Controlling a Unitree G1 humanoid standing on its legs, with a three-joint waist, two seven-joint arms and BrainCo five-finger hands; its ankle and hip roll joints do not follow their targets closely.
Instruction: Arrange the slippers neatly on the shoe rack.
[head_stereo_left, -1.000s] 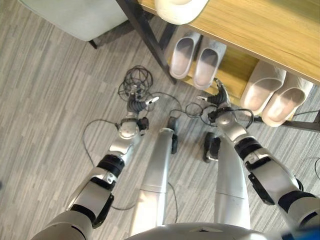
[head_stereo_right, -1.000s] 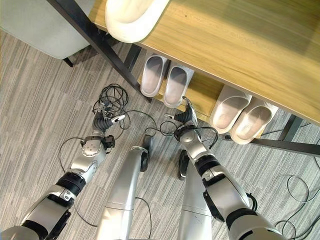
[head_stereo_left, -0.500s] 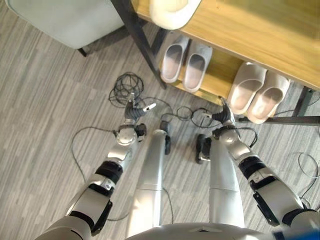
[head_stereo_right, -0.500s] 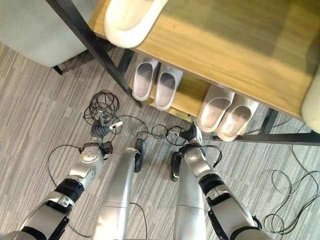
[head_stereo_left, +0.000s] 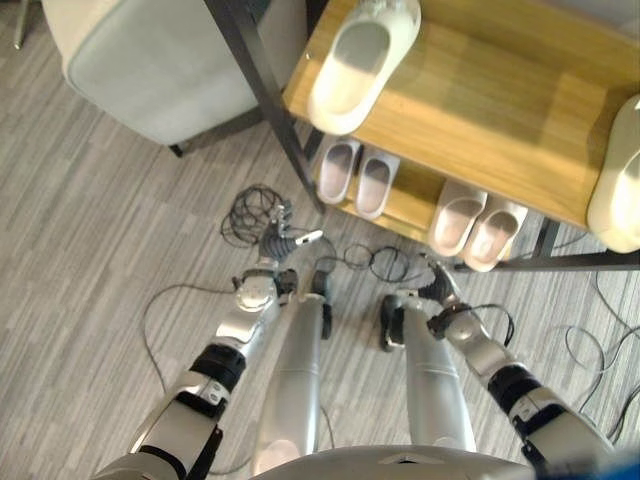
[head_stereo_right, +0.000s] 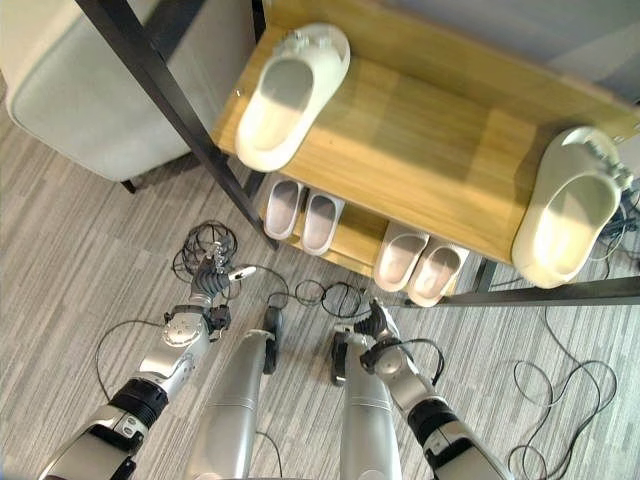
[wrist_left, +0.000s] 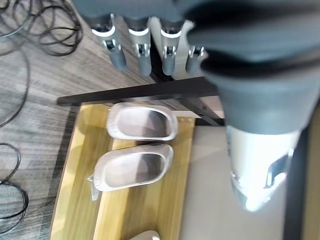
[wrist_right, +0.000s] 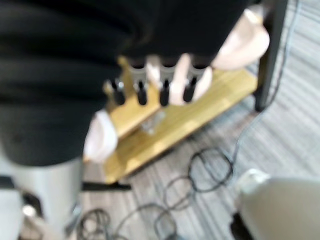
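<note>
Whole view shifted against a second ago: camera drawn up and back, not a move of the things. More of the shoe rack (head_stereo_right: 400, 150) in sight as a result, top shelf included.

Largest first. Grey upholstered seat (head_stereo_left: 160, 60) to the left of the rack, standing on the grey striped floor (head_stereo_left: 90, 250). Rack of pale wood on a dark frame, two shelves seen.

Top shelf: two cream slippers, well apart. Left cream slipper (head_stereo_right: 290, 95) at the left end, right cream slipper (head_stereo_right: 575, 215) at the right end, overhanging the edge. Not set as a pair.

Lower shelf: grey pair (head_stereo_right: 300, 215) side by side and touching, toward the left end. Beige pair (head_stereo_right: 420, 265) likewise side by side, near the right end. Both pairs lying in the same spots on the shelf as a second ago.

Hands. Left hand (head_stereo_left: 280, 240) low over the floor, short of the rack's front left leg; fingers (wrist_left: 142, 50) straight in its wrist view, nothing held, grey pair beyond them. Right hand (head_stereo_left: 440, 290) over the floor in front of the beige pair, clear of the shelf edge it was just beside a second ago; fingers (wrist_right: 162, 92) straight and empty, as far as the blur allows.

Reading: lower shelf looks finished, both hands pulled off it. Likely left to do: bringing the two cream slippers together on top.
</note>
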